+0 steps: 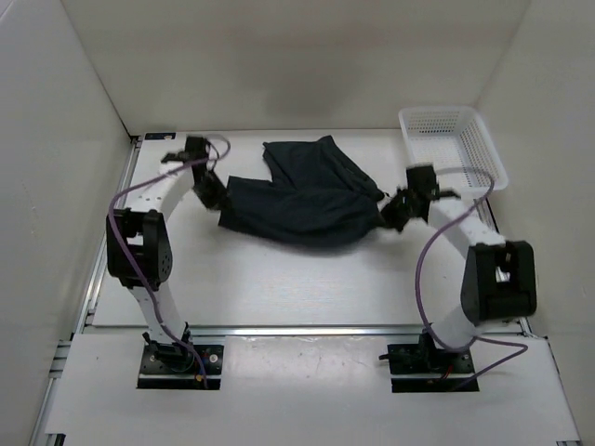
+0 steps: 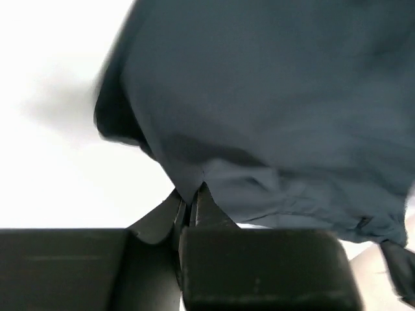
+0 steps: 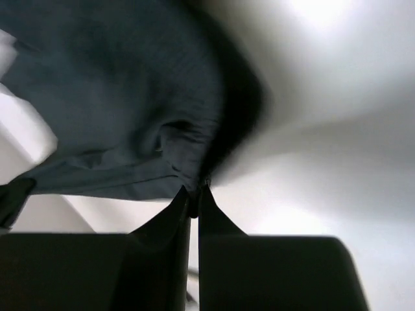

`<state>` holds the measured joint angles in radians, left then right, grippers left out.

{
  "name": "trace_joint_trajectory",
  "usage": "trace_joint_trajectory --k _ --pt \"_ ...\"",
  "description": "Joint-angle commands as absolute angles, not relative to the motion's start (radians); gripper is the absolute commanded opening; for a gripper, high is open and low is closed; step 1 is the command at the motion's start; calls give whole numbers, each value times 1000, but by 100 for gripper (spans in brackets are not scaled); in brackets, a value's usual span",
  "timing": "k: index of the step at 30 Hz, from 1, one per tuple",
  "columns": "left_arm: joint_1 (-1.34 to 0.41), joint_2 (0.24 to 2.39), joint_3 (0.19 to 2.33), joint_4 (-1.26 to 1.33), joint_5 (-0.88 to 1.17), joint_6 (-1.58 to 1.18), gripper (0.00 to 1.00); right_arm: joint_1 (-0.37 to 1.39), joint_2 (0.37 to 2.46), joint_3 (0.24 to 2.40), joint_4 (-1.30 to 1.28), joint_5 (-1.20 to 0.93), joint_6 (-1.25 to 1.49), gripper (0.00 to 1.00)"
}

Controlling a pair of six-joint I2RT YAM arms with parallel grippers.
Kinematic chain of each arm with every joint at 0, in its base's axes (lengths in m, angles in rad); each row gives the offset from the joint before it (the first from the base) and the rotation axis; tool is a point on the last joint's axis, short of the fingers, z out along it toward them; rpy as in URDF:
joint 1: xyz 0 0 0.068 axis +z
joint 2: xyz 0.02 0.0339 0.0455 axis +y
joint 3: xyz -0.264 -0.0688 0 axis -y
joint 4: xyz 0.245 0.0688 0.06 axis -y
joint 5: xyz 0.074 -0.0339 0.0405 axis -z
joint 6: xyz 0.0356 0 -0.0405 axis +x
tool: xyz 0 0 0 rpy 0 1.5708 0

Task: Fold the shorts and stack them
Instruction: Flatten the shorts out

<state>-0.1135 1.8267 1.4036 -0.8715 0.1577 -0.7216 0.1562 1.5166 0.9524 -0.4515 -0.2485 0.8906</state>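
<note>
a: right, nearest things first. where are the arms?
b: both are bolted at the near edge of the table (image 1: 279, 288), one at 7 o'clock and one at 5 o'clock in the top view. each reaches away toward the middle.
a: what is the left gripper (image 1: 216, 197) doing?
b: it sits at the 9 o'clock edge of the shorts (image 1: 302, 200). its wrist view shows the jaws pressed together, pinching a bit of the dark cloth's edge between their tips.
a: and the right gripper (image 1: 386, 212)?
b: it mirrors that at the 3 o'clock edge. its jaws are also pressed together on a pinch of the cloth's edge, with the rest of the cloth hanging above them in the wrist view.
a: how do the shorts lie?
b: they stretch between the two grips across the far middle of the table. they are dark navy and rumpled, with one leg pointing toward 12 o'clock. a soft shadow runs under their near edge. both wrist views are blurred, so i cannot make out finer folds.
a: anything farther back?
b: a white mesh basket (image 1: 453, 139) stands at 2 o'clock, in the far right corner. it is just beyond the right gripper and clear of the cloth.
</note>
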Motion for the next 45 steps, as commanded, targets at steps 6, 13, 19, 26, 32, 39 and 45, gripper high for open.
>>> trace_joint_trajectory --k 6,13,19,26,32,39,45 --pt "20 1812 2280 -1048 238 -658 10 127 1707 1968 -641 -262 666 0" --pt "29 1541 2050 -996 267 -658 10 158 1519 1800 -635 -301 545 0" --pt "-4 1194 1295 -916 226 -696 10 245 1235 1210 -586 -249 529 0" --pt "14 911 848 -925 225 -730 97 328 1019 846 -662 -169 499 79" --pt "2 1129 1165 -948 137 -611 93 270 985 894 -764 -5 499 93" --pt "-123 1555 1542 -1001 59 -491 76 178 1268 1070 -723 -60 499 10" --pt "-212 1899 1826 -1011 31 -482 43 178 1524 1261 -693 -68 499 0"
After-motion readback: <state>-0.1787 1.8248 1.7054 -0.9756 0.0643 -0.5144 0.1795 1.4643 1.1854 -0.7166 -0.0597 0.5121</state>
